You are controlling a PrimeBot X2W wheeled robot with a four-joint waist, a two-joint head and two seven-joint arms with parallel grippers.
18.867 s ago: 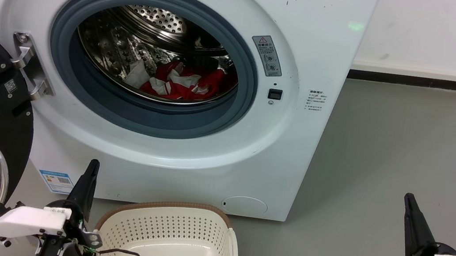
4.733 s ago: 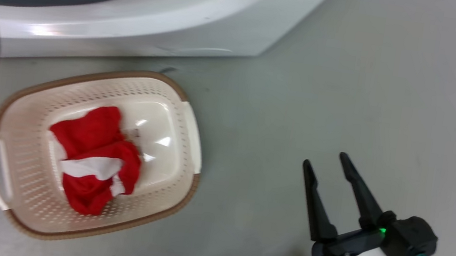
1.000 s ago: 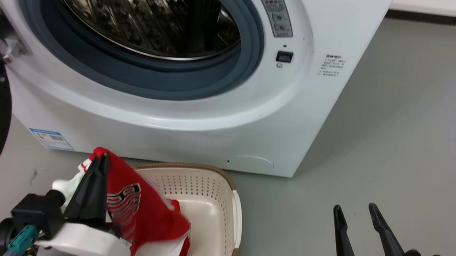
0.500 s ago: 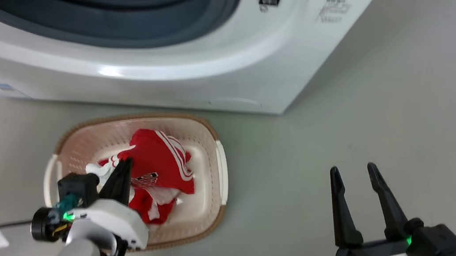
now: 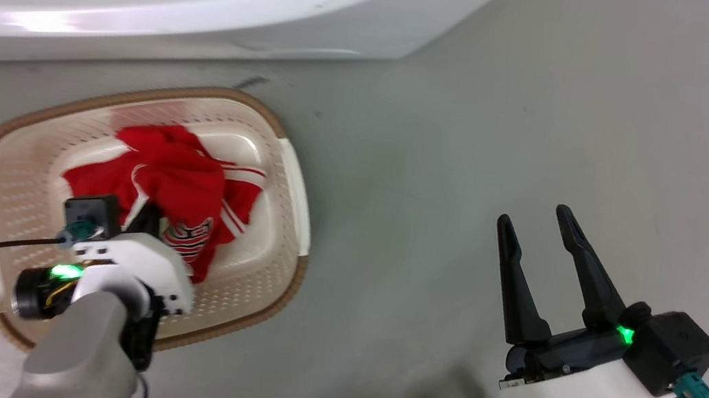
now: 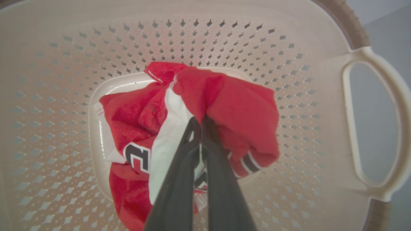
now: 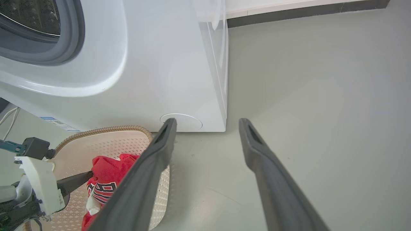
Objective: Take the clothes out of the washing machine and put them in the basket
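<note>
Left gripper [image 6: 199, 122] is lowered into the basket [image 6: 192, 38], fingers pressed together at the tips, with a fold of the clothes [image 6: 237, 106] pinched between them. Red fabric is draped over the tips; a white panel and dark lettering are seen alongside the fingers. The rest of the bundle is piled on the basket bottom, roughly centred within the perforated walls. Whether the pinched fold is lifted clear of the pile cannot be told. Right gripper [image 5: 534, 217] is held well apart from the basket, over bare floor [image 5: 548, 101], fingers spread wide, nothing between them. The basket is set on the floor just in front of the washing machine [image 5: 215, 6], near its lower front edge. In the right wrist view the grey porthole rim [image 7: 77, 38] is seen at upper left; drum contents cannot be made out.
</note>
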